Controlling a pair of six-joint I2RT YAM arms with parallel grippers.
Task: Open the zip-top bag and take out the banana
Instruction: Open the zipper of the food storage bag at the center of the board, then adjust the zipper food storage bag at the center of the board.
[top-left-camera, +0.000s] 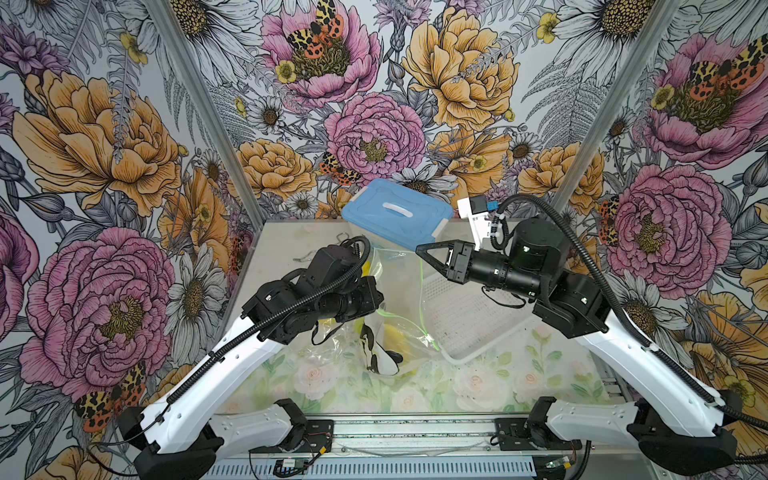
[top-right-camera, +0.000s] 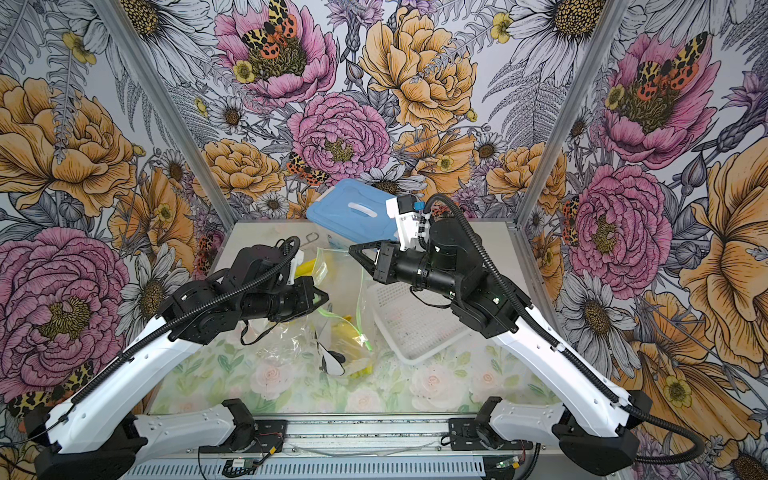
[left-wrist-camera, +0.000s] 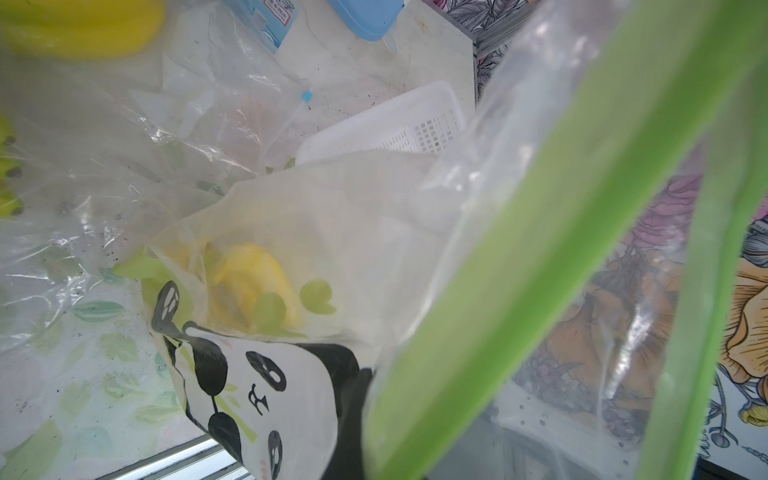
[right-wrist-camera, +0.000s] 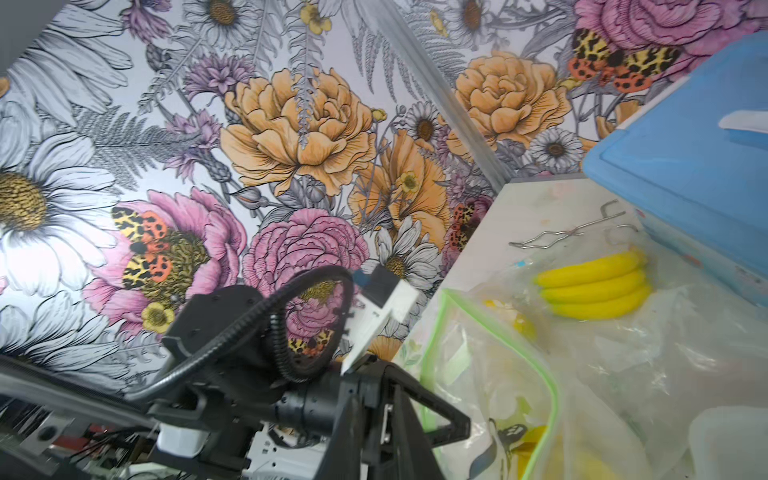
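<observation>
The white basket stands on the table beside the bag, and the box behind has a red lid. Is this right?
No: the lid is blue, not red, as both top views show. The white basket does stand beside the bag.

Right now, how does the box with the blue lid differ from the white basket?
The blue-lidded box is closed by a solid lid with a white handle; the white basket is open-topped, with perforated walls. The box stands taller, while the basket is shallow. The box sits at the very back, the basket nearer the front. Both are rectangular plastic containers.
</observation>
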